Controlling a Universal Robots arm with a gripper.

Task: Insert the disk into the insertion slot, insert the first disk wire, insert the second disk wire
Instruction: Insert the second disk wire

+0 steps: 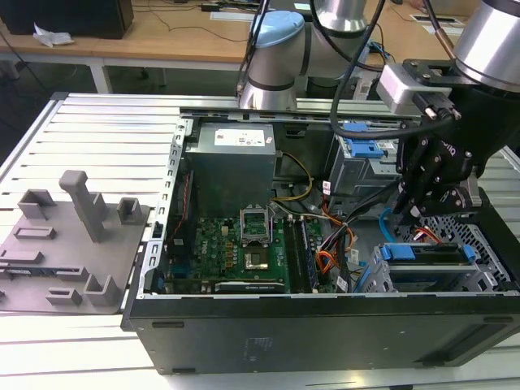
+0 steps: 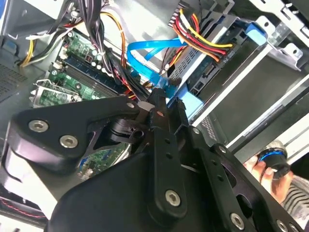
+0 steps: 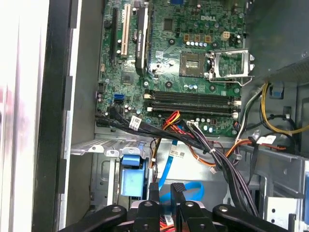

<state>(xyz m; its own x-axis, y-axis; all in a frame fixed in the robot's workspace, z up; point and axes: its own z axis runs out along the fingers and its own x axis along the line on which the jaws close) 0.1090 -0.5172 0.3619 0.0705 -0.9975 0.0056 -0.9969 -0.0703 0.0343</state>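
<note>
Pinching the dark plug end of the second disk wire point(image 2: 149, 50), the gripper point(image 2: 157, 99) sits centre frame in the second wrist view, fingers pressed together on the connector right at the back edge of the disk point(image 2: 190, 104). In the exterior view the gripper point(image 1: 412, 213) hangs at right of frame, just above the disk point(image 1: 431, 253), which already lies seated in the insertion slot point(image 1: 479, 280) at lower right, blue carrier showing. The light-blue cable loops up behind the fingers toward the upper middle of the second wrist view, beside a bundle of red, yellow and black power wires point(image 2: 203, 41). In the first wrist view the blue loop point(image 3: 186, 188) lies low in frame, below the motherboard point(image 3: 169, 48).

My read: this is the plug-seating step, and doing it well means keeping the plug square to the drive's port, pressing straight in, and not letting the stiff loop twist the connector or snag the power bundle.
</note>
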